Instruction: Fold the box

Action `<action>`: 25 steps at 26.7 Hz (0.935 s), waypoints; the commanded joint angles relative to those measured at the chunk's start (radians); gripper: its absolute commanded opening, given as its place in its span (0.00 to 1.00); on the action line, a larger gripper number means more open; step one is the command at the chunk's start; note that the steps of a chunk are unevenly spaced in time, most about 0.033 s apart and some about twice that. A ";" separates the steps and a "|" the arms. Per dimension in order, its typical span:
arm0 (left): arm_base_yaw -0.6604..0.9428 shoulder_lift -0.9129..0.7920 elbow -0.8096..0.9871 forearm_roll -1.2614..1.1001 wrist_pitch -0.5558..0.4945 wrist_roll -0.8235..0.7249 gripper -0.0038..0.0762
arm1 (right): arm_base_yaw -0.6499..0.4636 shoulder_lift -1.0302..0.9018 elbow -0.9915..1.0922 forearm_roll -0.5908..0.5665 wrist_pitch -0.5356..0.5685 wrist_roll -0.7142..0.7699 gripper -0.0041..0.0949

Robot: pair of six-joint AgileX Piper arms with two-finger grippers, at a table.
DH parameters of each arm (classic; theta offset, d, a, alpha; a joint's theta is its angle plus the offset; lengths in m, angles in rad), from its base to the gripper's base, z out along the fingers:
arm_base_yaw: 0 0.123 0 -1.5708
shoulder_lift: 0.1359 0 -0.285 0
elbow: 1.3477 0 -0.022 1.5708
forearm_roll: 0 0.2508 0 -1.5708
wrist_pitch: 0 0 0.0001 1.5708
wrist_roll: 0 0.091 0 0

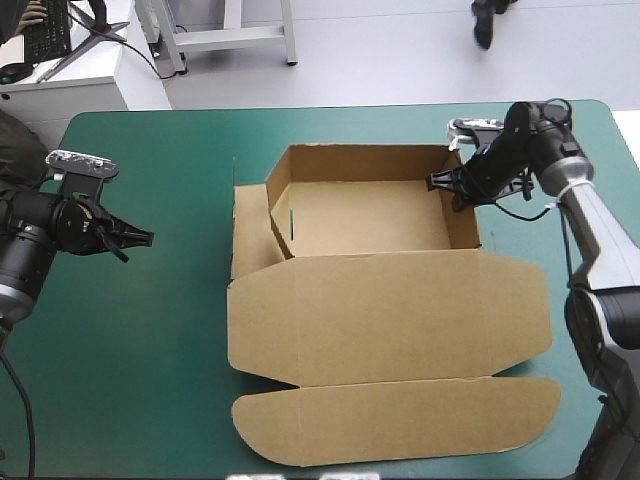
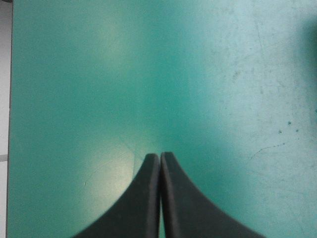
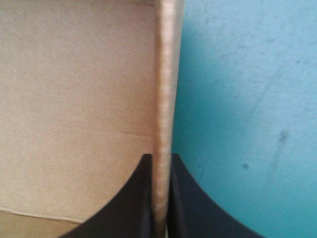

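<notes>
Now: right gripper (image 1: 452, 185) pinches the box (image 1: 390, 300), left gripper (image 2: 160, 154) clenched on nothing

The right gripper's black fingers (image 3: 136, 198) are nearly together, clamped on the raised right wall (image 3: 163, 99) of the brown box. One finger is inside the tray and the other outside it, over the teal-green cover (image 1: 150, 340). The box stands as an open tray with its lid (image 1: 400, 420) lying flat toward the table's near edge. The left gripper's tips meet and hold nothing above bare cover. The box lies to the right of it, well apart.
</notes>
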 commanded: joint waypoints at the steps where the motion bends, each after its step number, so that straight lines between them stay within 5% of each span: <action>1: -0.001 0.004 -0.025 -0.002 -0.050 -0.021 0.04 | -0.059 -0.133 -0.038 0.073 0.023 -0.045 0.02; 11: -0.001 0.099 -0.025 -0.012 -0.041 -0.021 0.12 | -0.135 -0.293 -0.034 0.075 0.023 -0.077 0.02; 15: -0.001 0.114 -0.025 -0.079 -0.045 -0.021 0.31 | -0.135 -0.323 -0.034 0.105 0.023 -0.071 0.02; 19: -0.001 0.123 -0.025 -0.158 -0.063 -0.033 0.61 | -0.135 -0.341 -0.032 0.108 0.023 -0.069 0.02; 25: -0.001 0.141 -0.025 -0.386 -0.125 -0.055 0.65 | -0.135 -0.379 0.072 0.131 0.023 -0.082 0.02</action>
